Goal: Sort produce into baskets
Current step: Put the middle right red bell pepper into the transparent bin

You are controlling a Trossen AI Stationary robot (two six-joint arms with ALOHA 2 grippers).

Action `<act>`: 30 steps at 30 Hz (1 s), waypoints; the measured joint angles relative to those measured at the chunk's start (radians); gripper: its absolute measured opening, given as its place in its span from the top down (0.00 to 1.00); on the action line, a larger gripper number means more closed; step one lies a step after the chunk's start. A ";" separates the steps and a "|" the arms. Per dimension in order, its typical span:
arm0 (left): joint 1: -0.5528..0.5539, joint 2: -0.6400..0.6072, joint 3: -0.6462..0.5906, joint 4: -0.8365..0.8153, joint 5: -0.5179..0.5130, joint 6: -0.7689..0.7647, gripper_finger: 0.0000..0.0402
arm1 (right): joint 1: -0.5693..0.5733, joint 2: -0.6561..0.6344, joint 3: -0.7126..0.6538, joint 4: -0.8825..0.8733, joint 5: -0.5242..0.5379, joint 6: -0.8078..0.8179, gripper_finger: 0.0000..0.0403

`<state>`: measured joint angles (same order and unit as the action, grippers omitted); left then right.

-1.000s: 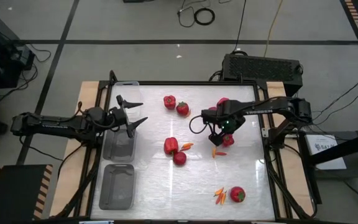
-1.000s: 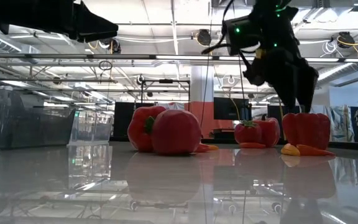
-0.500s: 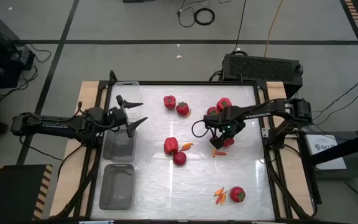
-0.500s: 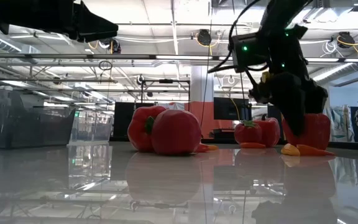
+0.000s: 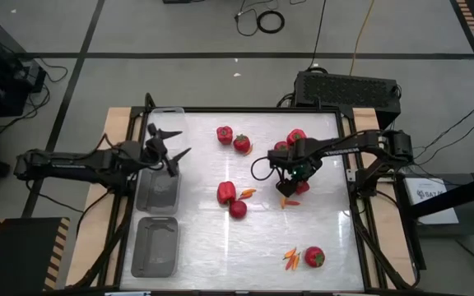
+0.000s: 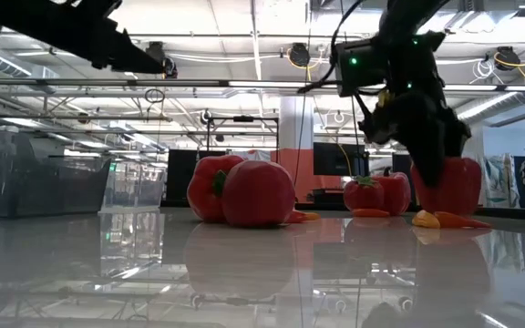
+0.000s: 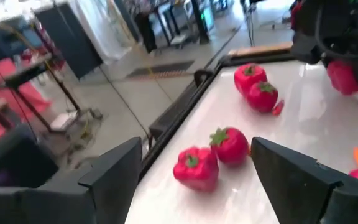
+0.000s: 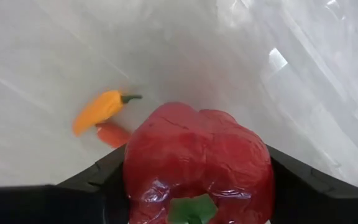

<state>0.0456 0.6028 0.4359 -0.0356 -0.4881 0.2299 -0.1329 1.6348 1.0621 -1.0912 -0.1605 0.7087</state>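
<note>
My right gripper (image 5: 293, 177) is shut on a red bell pepper (image 5: 303, 187) right of the table's middle; the pepper also shows in the low view (image 6: 449, 187) and the right wrist view (image 8: 197, 162). Two orange chilies (image 8: 104, 115) lie on the table just beside it. My left gripper (image 5: 171, 146) is open and empty above the clear bins (image 5: 159, 191) at the table's left edge. Its own view (image 7: 197, 186) looks toward peppers and tomatoes lying on the table. My right gripper pinches the bell pepper between its two fingers (image 8: 101, 180), on two opposite sides (image 8: 135, 180) of its body. The fingers come from above, pointing down. The green stem end (image 8: 191, 211) faces up toward the wrist. Whether the pepper's underside is clear of the table, I cannot tell.
Three clear bins stand in a row along the left edge (image 5: 155, 247). More red produce lies at the far middle (image 5: 233, 138), far right (image 5: 295, 137), middle (image 5: 230, 199) and near right (image 5: 313, 256), with chilies (image 5: 290, 260) beside it.
My right gripper has gone down over the bell pepper and taken hold of it, then risen a little, the pepper with it. My left gripper has drawn back slightly toward the table's left and far edges and turned, staying open.
</note>
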 joint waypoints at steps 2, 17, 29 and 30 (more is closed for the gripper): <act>0.000 -0.016 0.018 -0.058 0.002 -0.025 0.23 | -0.001 0.000 0.036 -0.040 0.001 -0.017 0.35; 0.067 -0.061 -0.022 -0.118 -0.471 -0.144 0.23 | -0.048 0.000 0.304 0.406 0.174 -0.238 0.30; 0.166 -0.072 -0.029 -0.243 -0.718 -0.329 0.23 | -0.105 0.261 0.304 1.446 0.079 -0.486 0.29; 0.171 -0.072 -0.029 -0.243 -0.718 -0.330 0.23 | -0.112 0.292 0.304 1.523 0.077 -0.486 0.29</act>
<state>0.2162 0.5308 0.4072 -0.2783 -1.2062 -0.0999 -0.2448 1.9265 1.3664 0.4316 -0.0833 0.2226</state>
